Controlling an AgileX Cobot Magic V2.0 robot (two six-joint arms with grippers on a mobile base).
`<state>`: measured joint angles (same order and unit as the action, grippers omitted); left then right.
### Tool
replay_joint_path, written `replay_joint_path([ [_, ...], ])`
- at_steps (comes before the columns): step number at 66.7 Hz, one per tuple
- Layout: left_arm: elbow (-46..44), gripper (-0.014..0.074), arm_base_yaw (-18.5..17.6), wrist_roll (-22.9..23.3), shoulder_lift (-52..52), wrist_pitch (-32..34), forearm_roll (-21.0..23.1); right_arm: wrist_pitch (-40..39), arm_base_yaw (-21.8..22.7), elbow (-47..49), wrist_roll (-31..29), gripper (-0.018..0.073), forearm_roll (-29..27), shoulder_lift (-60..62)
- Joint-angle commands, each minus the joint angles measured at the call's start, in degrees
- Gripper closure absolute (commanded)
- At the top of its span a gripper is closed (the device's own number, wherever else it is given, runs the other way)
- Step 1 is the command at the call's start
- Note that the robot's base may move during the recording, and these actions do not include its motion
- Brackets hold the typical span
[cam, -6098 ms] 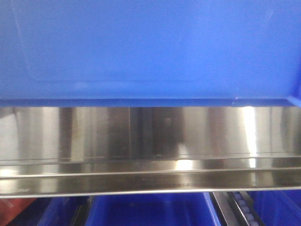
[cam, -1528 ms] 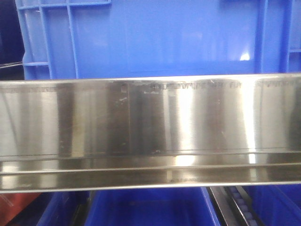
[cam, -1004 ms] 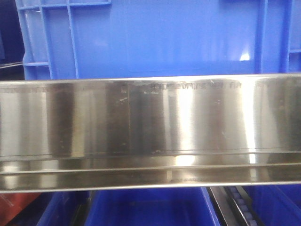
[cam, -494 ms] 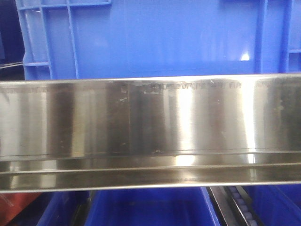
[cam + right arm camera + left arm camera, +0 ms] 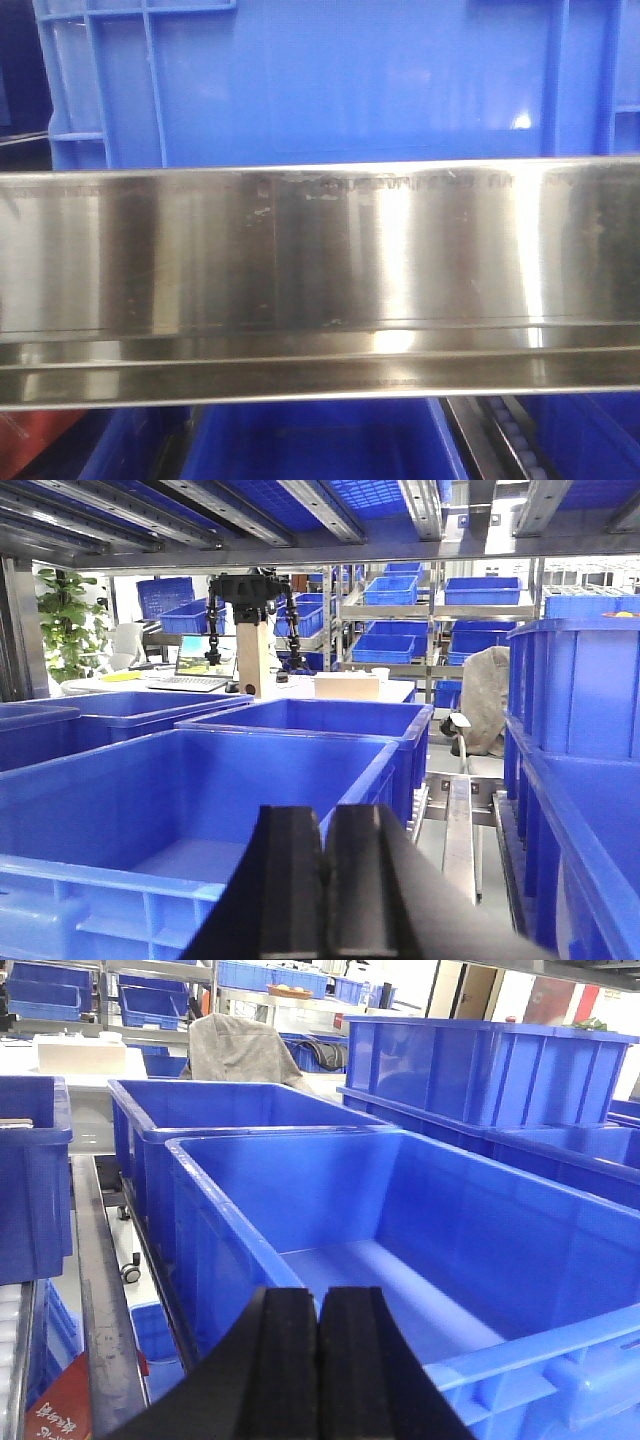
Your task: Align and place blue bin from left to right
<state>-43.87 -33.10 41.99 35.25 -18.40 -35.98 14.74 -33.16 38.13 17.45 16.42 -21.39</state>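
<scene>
The blue bin (image 5: 350, 80) stands behind a steel rail, and its flat side wall fills the top of the front view. In the left wrist view I look into its empty inside (image 5: 400, 1260). Its left wall's rim runs straight into my left gripper (image 5: 320, 1295), whose black pads are pressed together on that rim. The right wrist view shows the same bin (image 5: 200, 810) from the other side. There my right gripper (image 5: 325, 815) is shut on the right wall's rim in the same way.
A wide polished steel rail (image 5: 320, 260) crosses the front view, with more blue bins (image 5: 320, 440) below it. Another bin (image 5: 230, 1110) sits directly behind the held one. Stacked bins (image 5: 480, 1060) rise to its right. A metal track (image 5: 460, 820) runs beside it, and shelving hangs overhead.
About six seconds ago the bin filled the upper front view with its bottom edge above the rail. It now sits lower and farther back. Nothing has moved in the last 1.5 seconds.
</scene>
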Motion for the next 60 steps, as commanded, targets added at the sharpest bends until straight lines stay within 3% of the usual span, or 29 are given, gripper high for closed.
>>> replay_joint_path([
  [1, 0.0, 0.0707, -0.2, 0.1, -0.3, 1.1, -0.3, -1.3, 0.0, -0.2, -0.4, 0.0638, 0.5, 0.3],
  [15, 0.0, 0.0707, -0.2, 0.1, -0.3, 1.1, -0.3, 1.9, 1.8, -0.6, -0.8, 0.0638, 0.5, 0.7],
  [20, 0.0, 0.0707, -0.2, 0.1, -0.3, 1.1, -0.3, 1.9, 5.0, -2.4, -7.2, 0.0638, -1.3, 1.8],
  [23, 0.0, 0.0707, -0.2, 0.1, -0.3, 1.1, -0.3, 1.0, 7.6, -3.9, -14.0, 0.0638, -4.3, 2.5],
  [26, 0.0, 0.0707, -0.2, 0.1, -0.3, 1.1, -0.3, -0.1, 10.6, -5.9, -20.9, 0.0638, -9.5, 3.6],
  [31, 0.0, 0.0707, -0.2, 0.1, -0.3, 1.1, -0.3, -2.3, 14.6, -9.8, -26.8, 0.0638, -15.8, 5.1],
  [43, 0.0, 0.0707, -0.2, 0.1, -0.3, 1.1, -0.3, -10.4, 21.1, -21.9, -27.2, 0.0638, -18.7, 9.5],
  [60, 0.0, 0.0707, -0.2, 0.1, -0.3, 1.1, -0.4, -11.2, 21.6, -31.6, -27.1, 0.0638, -18.7, 14.9],
])
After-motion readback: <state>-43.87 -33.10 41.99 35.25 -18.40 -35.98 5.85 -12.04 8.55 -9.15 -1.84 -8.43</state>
